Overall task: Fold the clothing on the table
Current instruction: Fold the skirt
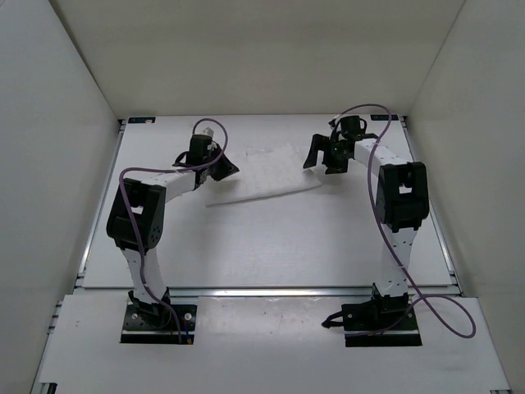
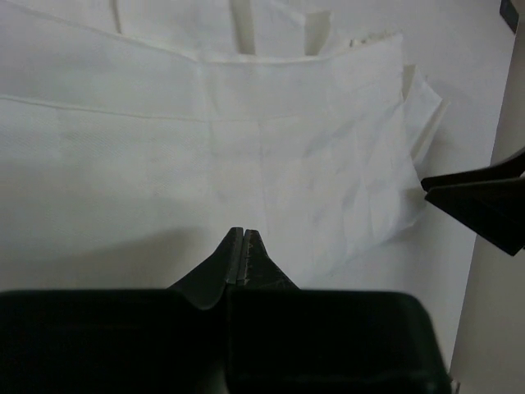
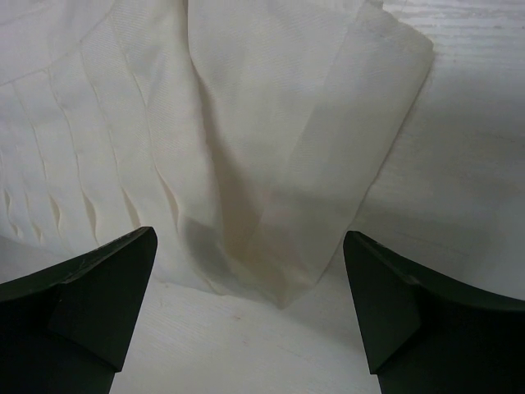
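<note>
White thin cloth (image 1: 267, 174) is laid flat at far-centre of surface (image 1: 271, 246) | judged light, limp, easily creased; best taken at corners or hems | left tool (image 2: 244, 246) is closed at its left edge, pinch not confirmable | right tool (image 3: 248, 238) is held wide over the right corner | no obstruction is seen

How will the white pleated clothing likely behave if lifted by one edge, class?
Probably floppy: the clothing lies in soft creases and overlapping layers. Likely light: its corner looks thin, nearly see-through. Pushed, it would probably bunch rather than slide whole.
</note>
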